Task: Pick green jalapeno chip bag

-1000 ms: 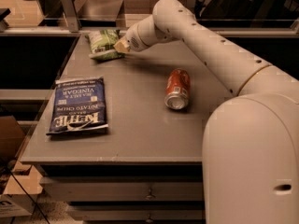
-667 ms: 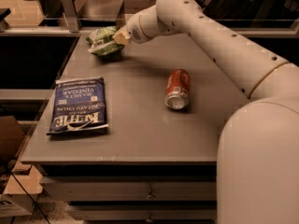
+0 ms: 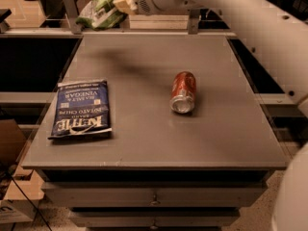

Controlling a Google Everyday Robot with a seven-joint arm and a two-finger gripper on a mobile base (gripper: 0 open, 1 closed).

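Note:
The green jalapeno chip bag (image 3: 100, 12), small, crinkled, light green with a white panel, hangs in the air above the far left edge of the grey table (image 3: 144, 129). My gripper (image 3: 119, 5) is at the top of the view, shut on the bag's right end, with the white arm reaching in from the upper right. The bag is clear of the tabletop and casts a faint shadow on it.
A flat dark-blue Kettle chip bag (image 3: 81, 109) lies at the table's left front. An orange soda can (image 3: 183, 92) lies on its side right of centre. Drawers (image 3: 154, 196) sit below the front edge. A cardboard box (image 3: 9, 143) stands on the floor at left.
The gripper has lifted the green bag off the far left of the table and carried it up and away; the arm has risen with it. The blue bag and can have not moved.

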